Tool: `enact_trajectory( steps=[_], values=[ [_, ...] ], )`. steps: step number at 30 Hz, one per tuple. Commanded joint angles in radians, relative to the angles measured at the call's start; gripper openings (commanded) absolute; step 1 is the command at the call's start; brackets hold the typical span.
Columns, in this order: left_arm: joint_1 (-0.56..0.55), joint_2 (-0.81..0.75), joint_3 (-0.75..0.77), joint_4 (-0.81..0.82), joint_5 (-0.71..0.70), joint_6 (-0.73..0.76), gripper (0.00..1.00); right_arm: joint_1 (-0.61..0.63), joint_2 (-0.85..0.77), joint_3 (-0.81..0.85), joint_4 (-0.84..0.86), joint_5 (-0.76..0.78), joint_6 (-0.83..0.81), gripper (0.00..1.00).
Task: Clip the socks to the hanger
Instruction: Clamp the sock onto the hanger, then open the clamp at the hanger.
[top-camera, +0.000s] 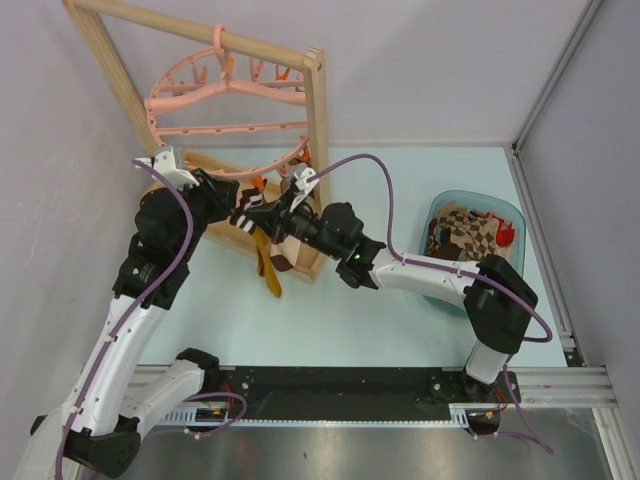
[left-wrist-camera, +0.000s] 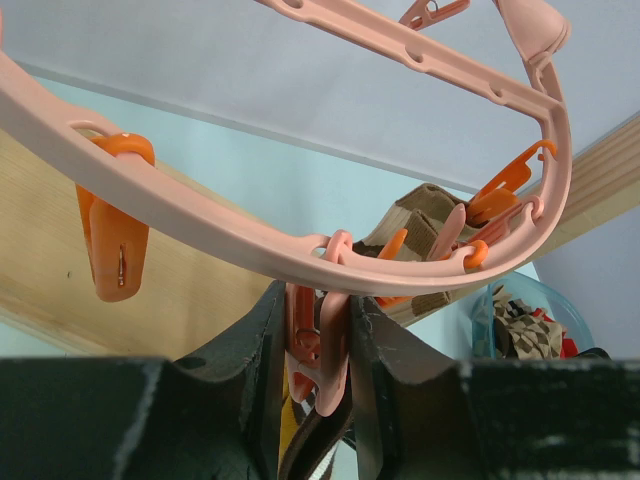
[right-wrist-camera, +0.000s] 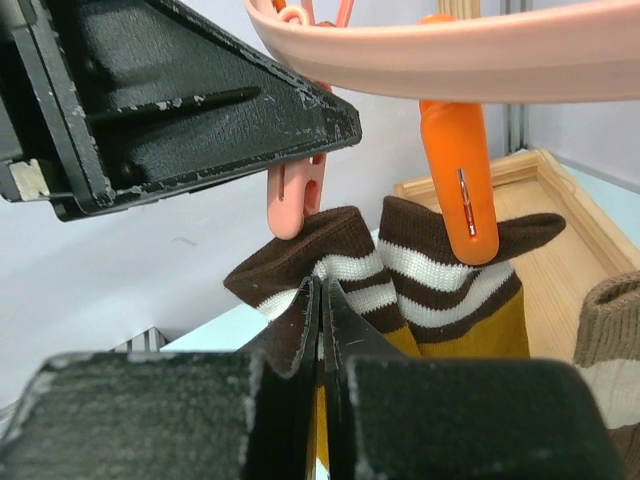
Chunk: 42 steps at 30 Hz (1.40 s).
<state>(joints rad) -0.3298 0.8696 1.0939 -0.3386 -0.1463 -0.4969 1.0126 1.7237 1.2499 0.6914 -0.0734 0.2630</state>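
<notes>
Pale-blue worktop (top-camera: 400, 190) under the hanger (top-camera: 232, 128), grey walls (top-camera: 420, 60); my left pincer (left-wrist-camera: 318, 330) squeezes a clip (left-wrist-camera: 325, 372), right pincer (right-wrist-camera: 320, 300) pinches the sock (right-wrist-camera: 450, 290).

My left arm (top-camera: 115, 335) climbs from its base at the near left corner, bends at the elbow and turns its wrist inward to the right. My left jaws stand nearly closed, pinching a pink clip (left-wrist-camera: 320, 350) between them. My right arm (top-camera: 425, 270) folds at the shoulder and stretches low to the left, forearm near level. My right jaws are pressed together on a striped sock cuff (right-wrist-camera: 340, 255). Both sets of jaws sit close together, tips facing.
</notes>
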Motion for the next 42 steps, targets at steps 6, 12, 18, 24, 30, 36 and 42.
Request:
enact_trajectory(
  steps=[6, 12, 18, 24, 30, 36, 42],
  values=[
    [-0.009, -0.009, 0.001, 0.038, 0.014, 0.008, 0.00, 0.001, -0.032, 0.062, 0.092, -0.002, 0.041, 0.00],
    [-0.008, -0.011, -0.002, 0.041, 0.008, 0.008, 0.00, 0.004, -0.023, 0.075, 0.097, -0.006, 0.053, 0.00],
    [-0.011, -0.015, -0.002, 0.046, 0.022, 0.006, 0.00, 0.004, -0.010, 0.085, 0.092, 0.000, 0.059, 0.00],
    [-0.009, -0.021, -0.006, 0.055, 0.031, 0.014, 0.12, 0.009, -0.003, 0.108, 0.085, 0.012, 0.061, 0.00],
    [-0.009, -0.030, 0.011, 0.044, 0.031, 0.020, 0.41, 0.012, -0.003, 0.109, 0.069, 0.015, 0.056, 0.21],
    [-0.009, -0.055, 0.023, 0.015, 0.013, 0.034, 0.65, 0.014, -0.026, 0.109, 0.008, 0.027, 0.022, 0.44],
    [-0.011, -0.104, 0.057, -0.066, -0.045, 0.084, 0.86, 0.012, -0.081, 0.095, -0.105, 0.109, -0.042, 0.58]
  ],
)
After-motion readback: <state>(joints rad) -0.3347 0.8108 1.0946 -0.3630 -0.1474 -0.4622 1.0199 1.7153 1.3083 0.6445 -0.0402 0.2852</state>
